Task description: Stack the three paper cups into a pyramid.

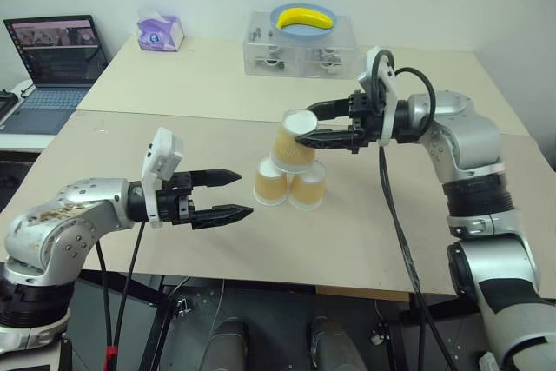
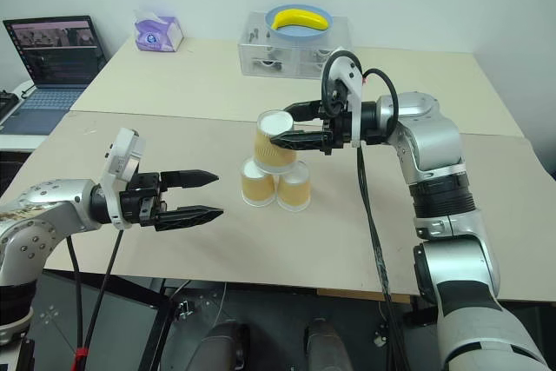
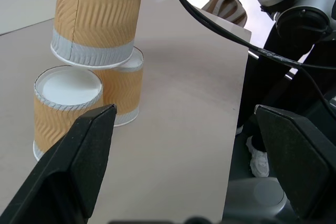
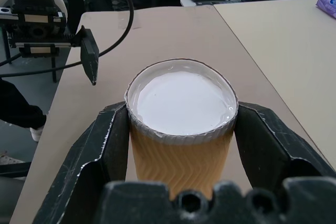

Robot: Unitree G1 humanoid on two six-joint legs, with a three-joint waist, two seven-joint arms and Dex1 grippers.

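Tan paper cups dominate the table (image 1: 130, 154): left gripper (image 1: 228, 195) waits with fingers wide, empty, beside two base cups (image 1: 289, 186) standing upside down and touching. Above them, the right gripper (image 1: 306, 123) clamps the third cup (image 1: 294, 139) by its sides. Light and easily crushed, it likely needs gentle pressure mid-wall.

Three tan-orange ribbed paper cups, all upside down with white bases up. Two base cups (image 1: 270, 182) (image 1: 307, 186) stand touching side by side on the beige worktop (image 1: 174, 249). Third cup (image 1: 294, 140) sits tilted over them, gripped at its sides, rim at both bases.
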